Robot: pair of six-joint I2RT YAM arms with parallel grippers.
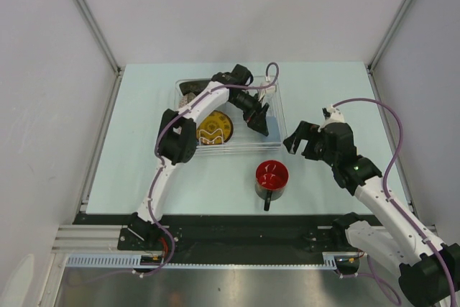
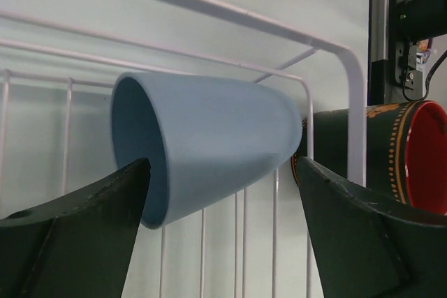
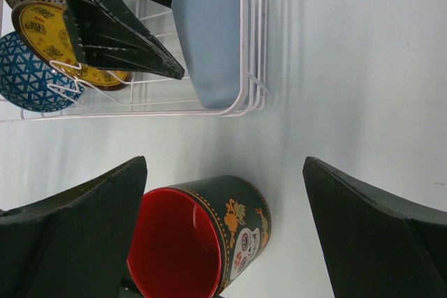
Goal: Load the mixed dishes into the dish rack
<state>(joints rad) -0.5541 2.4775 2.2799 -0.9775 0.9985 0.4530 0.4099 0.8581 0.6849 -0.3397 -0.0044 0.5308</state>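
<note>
Left gripper [image 2: 222, 169] open, straddling pale-blue cup [image 2: 216, 137] lying sideways in white wire dish rack [image 2: 355, 102]. I fear jaw hooks cup rim (or wire) on retreat. Right gripper [image 3: 225, 162] open near dark green red-lined mug [image 3: 241, 221], on table [image 1: 136, 177] beside rack; round wall may slip.

The cup [image 2: 209, 144] was plain pale blue, the mug [image 3: 209, 235] dark green with orange ornament and red inside, the bowl [image 3: 28, 75] blue with white triangles, the plate [image 3: 43, 22] yellow-centred.

Left arm [image 1: 159, 181]: white, with black joints
Right arm [image 1: 384, 203]: the same (white and black)
Cables [image 1: 392, 113]: thin, purple, looping
Fingers [image 3: 70, 235]: dark, pointy wedges
</note>
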